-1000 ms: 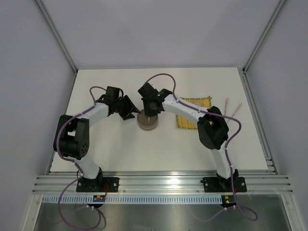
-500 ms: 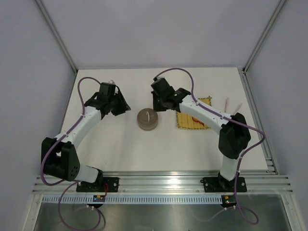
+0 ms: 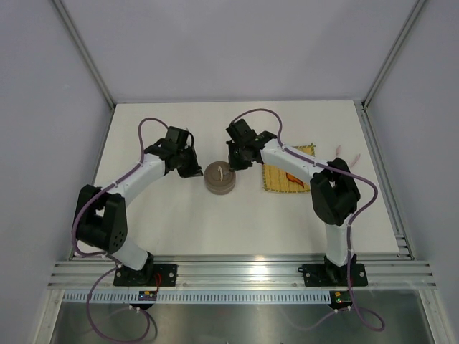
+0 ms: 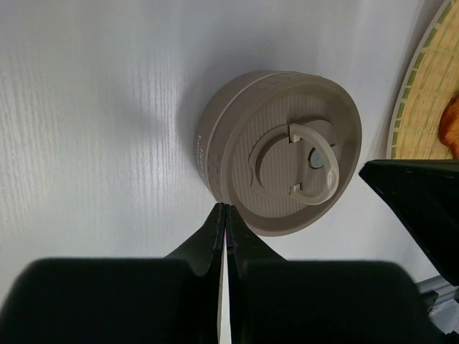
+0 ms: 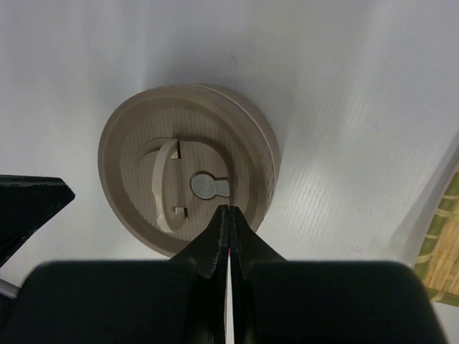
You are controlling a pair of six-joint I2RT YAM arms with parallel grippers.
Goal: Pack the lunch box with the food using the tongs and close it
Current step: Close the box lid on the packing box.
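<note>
The lunch box (image 3: 219,178) is a round tan-grey tin in the middle of the table, with its lid (image 4: 290,161) on. The lid's ring handle (image 4: 305,168) stands tilted up. My left gripper (image 3: 195,170) is shut and empty, its tips (image 4: 226,208) at the tin's left side. My right gripper (image 3: 234,163) is also shut and empty, its tips (image 5: 228,209) over the lid's right edge. An orange food piece (image 3: 294,177) lies on the yellow woven mat (image 3: 276,180). The slim pale tongs (image 3: 356,156) lie right of the mat, partly behind the right arm.
The mat's edge (image 4: 430,86) reaches close to the tin on its right. The right arm's elbow (image 3: 333,188) hangs over the mat's right part. Grey walls enclose the table at the back and sides, and an aluminium rail (image 3: 237,269) runs along the near edge.
The left gripper has closed from partly open and swung right, back to the tin's side. The right gripper has shifted slightly right over the lid.
</note>
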